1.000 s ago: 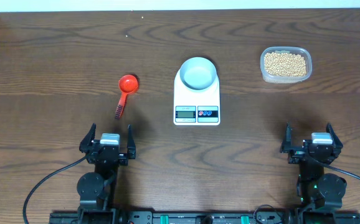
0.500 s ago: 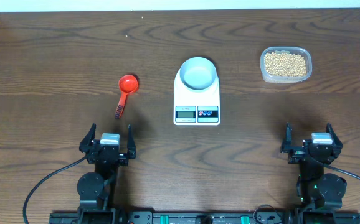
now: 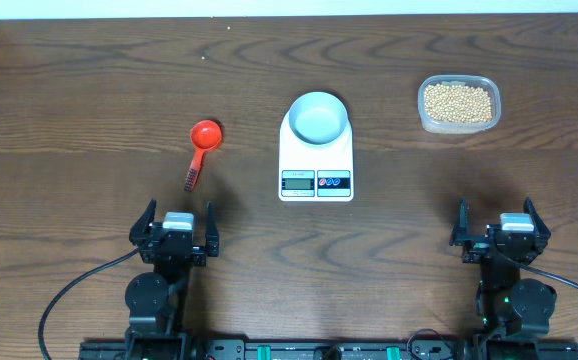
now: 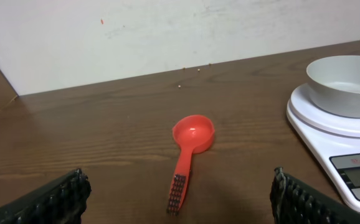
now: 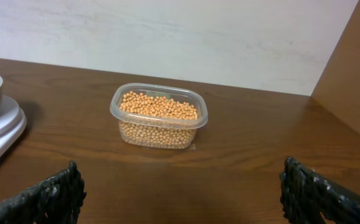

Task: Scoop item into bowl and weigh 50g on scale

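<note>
A pale-blue bowl (image 3: 318, 116) (image 4: 347, 76) sits empty on the white scale (image 3: 315, 175) (image 4: 329, 134) at the table's middle. Tan-yellow beans (image 3: 458, 102) (image 5: 158, 106) fill a clear plastic container (image 3: 424, 117) (image 5: 160, 135) at the far right. A red scoop (image 3: 202, 142) (image 4: 190, 142) lies on the table left of the scale, bowl end away from me. My left gripper (image 3: 176, 228) (image 4: 179, 199) stands open near the front edge, just short of the scoop's handle. My right gripper (image 3: 499, 225) (image 5: 180, 196) is open at the front right, well short of the container.
A white wall (image 4: 167, 31) runs behind the table's far edge. Bare dark wood (image 3: 399, 220) lies between the two arms and in front of the scale. A few crumbs (image 4: 180, 84) lie near the far edge.
The left gripper has shifted very slightly; nothing else has moved.
</note>
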Tool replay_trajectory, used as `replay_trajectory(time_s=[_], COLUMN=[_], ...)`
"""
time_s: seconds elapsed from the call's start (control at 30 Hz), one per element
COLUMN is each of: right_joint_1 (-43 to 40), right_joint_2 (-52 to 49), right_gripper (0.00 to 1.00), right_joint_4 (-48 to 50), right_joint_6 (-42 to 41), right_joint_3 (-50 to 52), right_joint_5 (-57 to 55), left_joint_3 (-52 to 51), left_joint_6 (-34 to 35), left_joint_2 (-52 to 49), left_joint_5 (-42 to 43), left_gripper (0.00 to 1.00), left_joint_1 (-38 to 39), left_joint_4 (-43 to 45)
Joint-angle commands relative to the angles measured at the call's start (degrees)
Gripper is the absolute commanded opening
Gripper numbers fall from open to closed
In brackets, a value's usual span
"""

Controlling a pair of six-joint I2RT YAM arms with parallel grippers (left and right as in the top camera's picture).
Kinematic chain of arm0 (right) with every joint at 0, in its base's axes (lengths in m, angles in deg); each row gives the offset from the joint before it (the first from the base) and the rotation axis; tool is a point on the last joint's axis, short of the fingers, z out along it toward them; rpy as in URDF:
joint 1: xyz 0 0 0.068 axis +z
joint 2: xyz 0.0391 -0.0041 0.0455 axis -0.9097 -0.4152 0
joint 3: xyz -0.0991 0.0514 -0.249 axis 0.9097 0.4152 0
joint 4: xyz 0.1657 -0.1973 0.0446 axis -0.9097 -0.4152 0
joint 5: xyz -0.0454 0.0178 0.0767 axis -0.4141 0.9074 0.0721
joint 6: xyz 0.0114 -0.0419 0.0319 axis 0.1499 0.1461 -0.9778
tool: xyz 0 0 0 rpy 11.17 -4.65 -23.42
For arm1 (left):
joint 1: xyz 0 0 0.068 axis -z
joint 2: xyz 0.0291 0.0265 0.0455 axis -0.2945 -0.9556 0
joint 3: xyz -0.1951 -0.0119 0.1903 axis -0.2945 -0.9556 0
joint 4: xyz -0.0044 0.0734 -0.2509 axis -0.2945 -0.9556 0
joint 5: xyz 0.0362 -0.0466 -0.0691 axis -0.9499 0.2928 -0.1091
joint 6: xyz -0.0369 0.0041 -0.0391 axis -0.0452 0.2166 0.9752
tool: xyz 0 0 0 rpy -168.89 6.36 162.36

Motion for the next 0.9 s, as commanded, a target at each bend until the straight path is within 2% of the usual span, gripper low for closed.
replay_trajectory(time_s=[0.0,0.2,0.33,0.6,0.87], right_joint_1=[0.4,0.4,0.4,0.4,0.4], right_joint_2=[0.0,0.0,0.0,0.0,0.0], right_gripper=[0.99,0.99,0.99,0.99,0.99], right_joint_4=[-0.2,-0.2,-0.2,-0.2,-0.2], right_joint_6=[0.2,0.2,0.2,0.2,0.2], right_joint_3=[0.1,0.1,0.1,0.1,0.1], right_joint_5=[0.1,0.1,0.1,0.1,0.1], left_joint_3=[-0.6,2.2,5.2,15.0,28.6], left_joint_6=[0.3,0.6,0.6,0.6,1.9], left_joint_2=[-0.1,-0.7,-4.8,-19.2,-37.8], left_joint_5=[0.5,0.5,0.5,4.2,8.1], left_gripper=[0.95,0.95,0.95,0.95,0.95], left_joint_1=[-0.3,-0.3,-0.3,-0.3,-0.3], left_joint_4=[-1.7,-1.8,-1.8,-1.8,-3.6])
